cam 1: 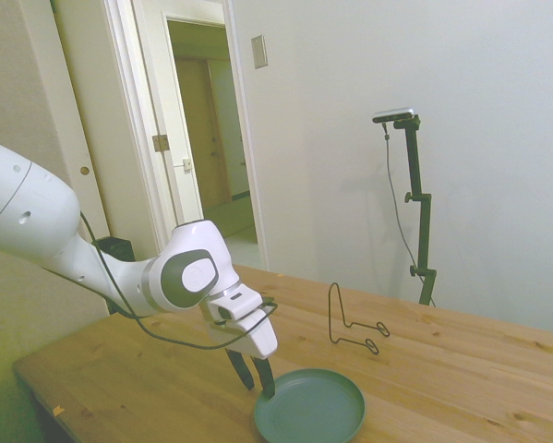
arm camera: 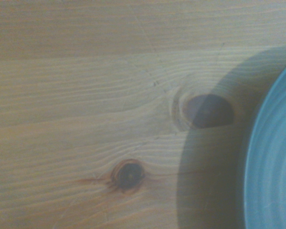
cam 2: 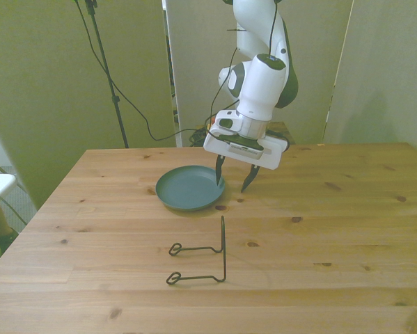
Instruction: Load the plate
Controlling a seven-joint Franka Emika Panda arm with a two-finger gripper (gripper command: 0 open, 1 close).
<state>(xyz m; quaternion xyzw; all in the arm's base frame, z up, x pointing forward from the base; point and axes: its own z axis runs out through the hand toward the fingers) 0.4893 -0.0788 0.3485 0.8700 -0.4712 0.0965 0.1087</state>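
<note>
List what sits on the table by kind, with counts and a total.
Teal-green plate: 1
Black wire rack: 1
Total: 2, both on the wooden table, with the open gripper at the plate's rim.
</note>
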